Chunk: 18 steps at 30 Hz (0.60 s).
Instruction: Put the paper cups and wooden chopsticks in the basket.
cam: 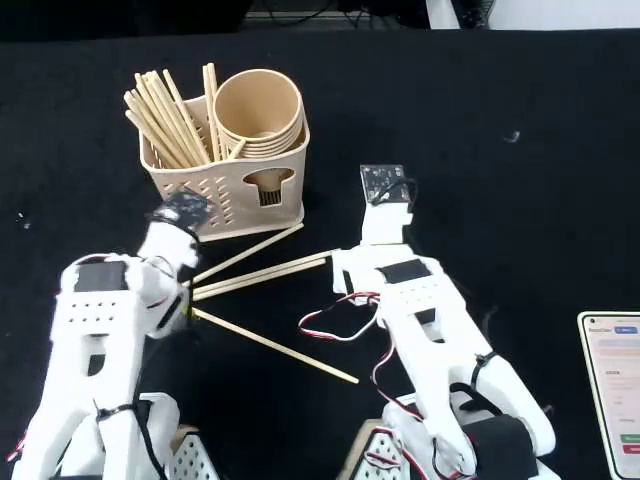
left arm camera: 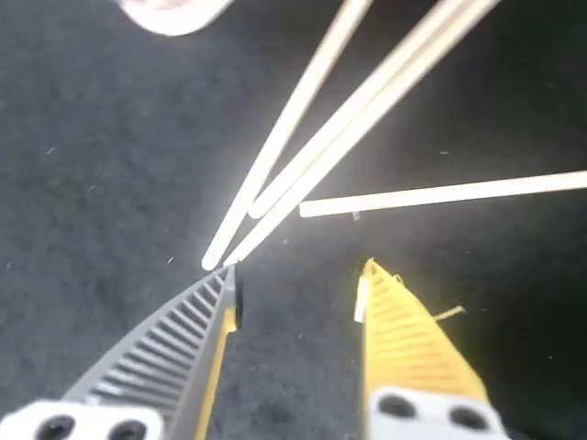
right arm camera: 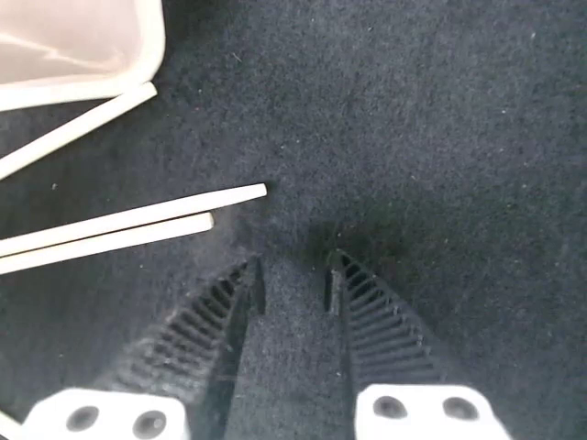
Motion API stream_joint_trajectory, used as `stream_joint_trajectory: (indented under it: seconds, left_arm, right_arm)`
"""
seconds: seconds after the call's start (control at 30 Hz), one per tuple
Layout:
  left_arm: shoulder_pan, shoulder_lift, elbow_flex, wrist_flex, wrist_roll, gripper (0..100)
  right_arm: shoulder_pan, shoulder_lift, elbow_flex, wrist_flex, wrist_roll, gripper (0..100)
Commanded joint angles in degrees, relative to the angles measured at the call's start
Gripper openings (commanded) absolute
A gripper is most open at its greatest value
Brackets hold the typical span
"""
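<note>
While the paper cups [cam: 258, 105] stand in the basket [cam: 225, 190], four loose chopsticks [cam: 262, 275] lie on the table [cam: 500, 200] before it, with the left gripper [left arm camera: 298, 270] partly open, the right gripper [right arm camera: 293, 264] slightly open, both empty.

Your black-covered table [cam: 520, 200] carries, directly on it: the basket [cam: 225, 190] at rear left, four loose wooden chopsticks [cam: 262, 275] lying flat just in front of it, and a phone [cam: 612, 385] at the right edge.
</note>
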Motion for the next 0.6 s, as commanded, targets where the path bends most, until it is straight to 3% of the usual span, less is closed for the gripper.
stream_joint_trajectory:
  seconds: [0.0, 0.23, 0.57]
  left_arm:
    - [1.2, 3.4, 0.0, -6.0, -1.0, 22]
    - [1.1, 13.5, 0.2, -11.7, -0.7, 22]
    - [-0.1, 16.6, 0.7, -19.2, -0.9, 22]
  right_arm:
    - [1.0, -2.6, 0.0, -1.1, 0.6, 12.4]
    - [1.0, -2.6, 0.0, -1.1, 0.6, 12.4]
    - [1.0, -2.5, 0.0, -1.1, 0.6, 12.4]
